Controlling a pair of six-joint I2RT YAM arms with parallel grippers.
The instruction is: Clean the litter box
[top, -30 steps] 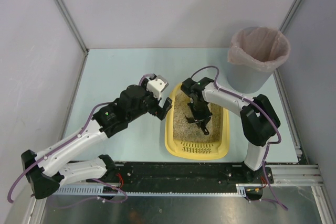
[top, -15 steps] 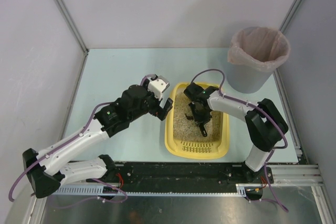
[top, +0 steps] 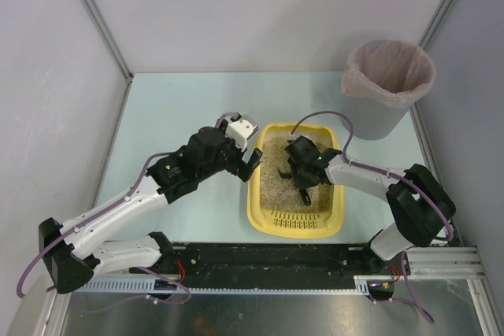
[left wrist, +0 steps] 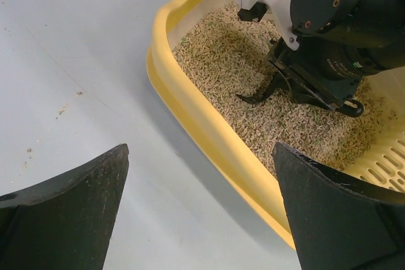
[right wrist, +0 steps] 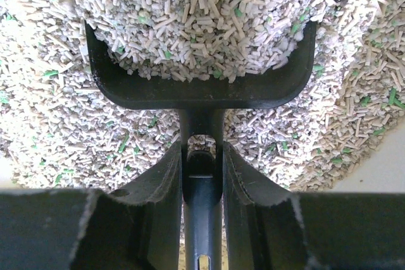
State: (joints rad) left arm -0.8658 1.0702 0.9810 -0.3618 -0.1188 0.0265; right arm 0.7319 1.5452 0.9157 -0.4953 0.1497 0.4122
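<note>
Pale blue table (top: pixel 173 100), grey walls. Left gripper (top: pixel 247 164) hovers with fingers spread, empty, just beside the litter box (top: pixel 296 226), which sits centre, near the front edge. Inside the box, the right gripper (right wrist: pixel 202 156) pinches the handle of a black scoop (right wrist: pixel 201 93) heaped with litter. Any tilt on the way to the bin (top: pixel 387 88), far right, would likely spill pellets. The unheld box may slide.
</note>
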